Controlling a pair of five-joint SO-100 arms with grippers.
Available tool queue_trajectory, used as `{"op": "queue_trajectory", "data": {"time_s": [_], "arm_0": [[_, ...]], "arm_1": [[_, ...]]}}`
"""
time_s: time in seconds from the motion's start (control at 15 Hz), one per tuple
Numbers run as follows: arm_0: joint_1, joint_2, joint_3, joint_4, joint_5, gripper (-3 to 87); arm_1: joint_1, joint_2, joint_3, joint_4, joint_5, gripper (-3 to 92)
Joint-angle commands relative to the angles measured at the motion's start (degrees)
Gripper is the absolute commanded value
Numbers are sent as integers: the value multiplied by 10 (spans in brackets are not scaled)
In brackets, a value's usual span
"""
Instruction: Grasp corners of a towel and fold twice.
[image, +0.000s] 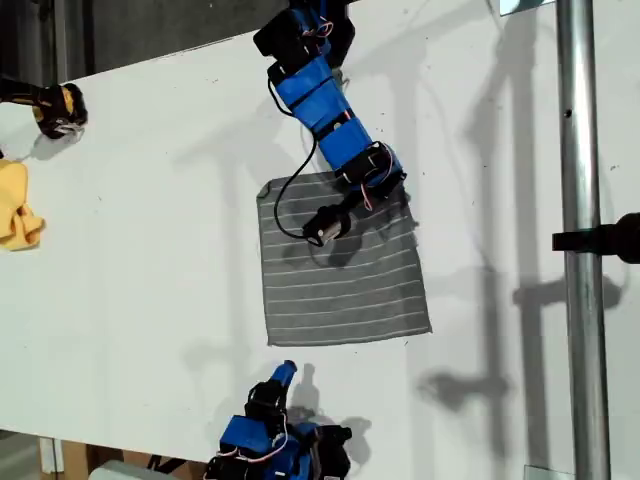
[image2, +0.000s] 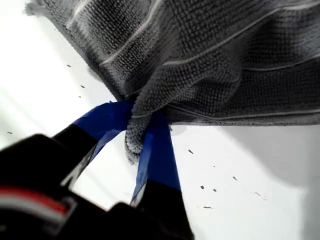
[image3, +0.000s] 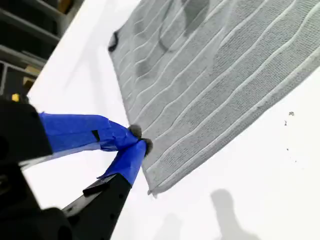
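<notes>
The grey towel (image: 340, 280) with thin white stripes lies spread on the white table (image: 150, 250), mid-frame in the exterior view. My first gripper (image: 392, 192) (image2: 137, 125), on the arm coming from the exterior view's top, is shut on the towel's (image2: 200, 60) far corner toward that view's right, and the cloth bunches between its blue-taped fingers (image2: 157, 150). My second gripper (image: 284, 372) (image3: 137, 142) is shut, its tips beside the towel's (image3: 215, 75) edge near the near corner (image3: 150, 189) on the exterior view's left, which lies flat. A black tag (image3: 115, 41) marks another corner.
A small yellow cloth (image: 18, 210) and a black-and-yellow object (image: 58, 108) sit at the exterior view's left edge. A metal pole (image: 580, 250) with a black clamp (image: 610, 238) runs down that view's right side. The table's front edge is by the second arm's base (image: 270, 445).
</notes>
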Motion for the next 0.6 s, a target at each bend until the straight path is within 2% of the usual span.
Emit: {"op": "queue_trajectory", "data": {"time_s": [0.0, 0.13, 0.33, 0.53], "arm_0": [[44, -142, -136, -7, 22, -21], [93, -257, -249, -3, 75, -21], [149, -401, -405, 55, 142, -21], [192, -446, -461, 44, 164, -21]], "arm_1": [[14, 5, -25, 4, -3, -2], [17, 5, -25, 4, -3, -2], [20, 6, -28, 3, -5, -2], [21, 6, -28, 4, -6, -2]]}}
